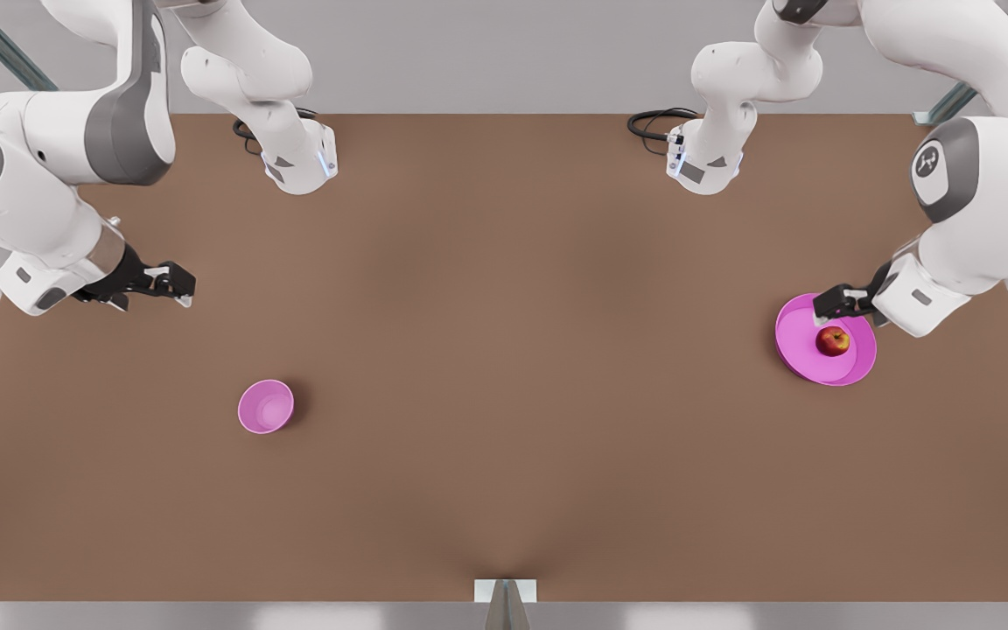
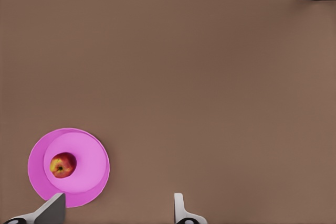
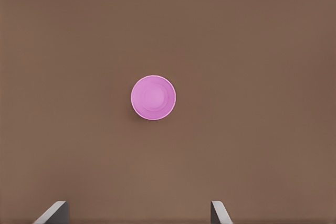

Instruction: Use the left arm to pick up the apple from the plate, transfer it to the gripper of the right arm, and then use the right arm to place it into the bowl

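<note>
Fingers (image 2: pixel 178 205) of the left gripper (image 1: pixel 829 306) are spread apart, hovering over the plate (image 1: pixel 797 350) holding the apple (image 1: pixel 833 340). Right gripper (image 1: pixel 178 287) waits released above the desk (image 1: pixel 504 350), away from the bowl (image 1: pixel 265 407).

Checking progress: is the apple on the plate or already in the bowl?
On the plate: the apple rests there, ungrasped. The bowl is empty.
</note>
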`<action>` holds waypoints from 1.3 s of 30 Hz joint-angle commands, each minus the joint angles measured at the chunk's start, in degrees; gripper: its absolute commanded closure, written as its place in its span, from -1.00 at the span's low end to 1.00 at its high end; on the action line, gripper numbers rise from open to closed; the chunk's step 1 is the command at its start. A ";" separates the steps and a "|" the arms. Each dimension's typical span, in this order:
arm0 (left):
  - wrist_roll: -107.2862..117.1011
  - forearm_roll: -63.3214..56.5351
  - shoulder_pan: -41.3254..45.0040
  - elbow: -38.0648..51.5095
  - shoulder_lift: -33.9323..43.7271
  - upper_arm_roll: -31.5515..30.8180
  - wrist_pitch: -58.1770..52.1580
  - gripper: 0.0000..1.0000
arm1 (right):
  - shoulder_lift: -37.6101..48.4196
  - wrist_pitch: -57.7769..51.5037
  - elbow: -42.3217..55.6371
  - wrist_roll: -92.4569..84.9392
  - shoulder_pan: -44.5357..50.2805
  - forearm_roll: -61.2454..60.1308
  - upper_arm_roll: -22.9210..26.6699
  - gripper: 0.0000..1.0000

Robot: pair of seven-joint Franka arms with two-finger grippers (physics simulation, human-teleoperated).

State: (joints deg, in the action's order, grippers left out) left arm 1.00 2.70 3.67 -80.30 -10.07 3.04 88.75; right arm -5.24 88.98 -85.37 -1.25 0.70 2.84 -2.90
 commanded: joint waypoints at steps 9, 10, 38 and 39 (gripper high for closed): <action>-6.36 -0.16 -6.40 -25.07 -0.30 1.18 27.96 -1.00 | -0.13 -0.21 0.03 -0.69 -0.26 -0.03 0.09 -1.00; -8.99 -0.07 -7.45 -29.91 0.40 1.18 32.80 -1.00 | -0.13 -0.21 0.03 -0.69 -0.26 -0.02 0.09 -1.00; -34.31 0.28 -14.83 -45.47 -9.44 9.53 48.89 -1.00 | -0.48 -0.21 0.11 -1.57 -0.35 -0.11 0.27 -1.00; -34.31 0.28 -14.83 -45.38 -10.32 9.53 49.94 -1.00 | -0.48 -0.21 0.11 -1.65 -0.43 -0.11 0.27 -1.00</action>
State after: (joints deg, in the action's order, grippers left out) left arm -23.06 2.96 -11.16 -125.69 -20.08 12.56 136.48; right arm -5.77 88.79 -85.29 -2.42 0.27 2.77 -2.63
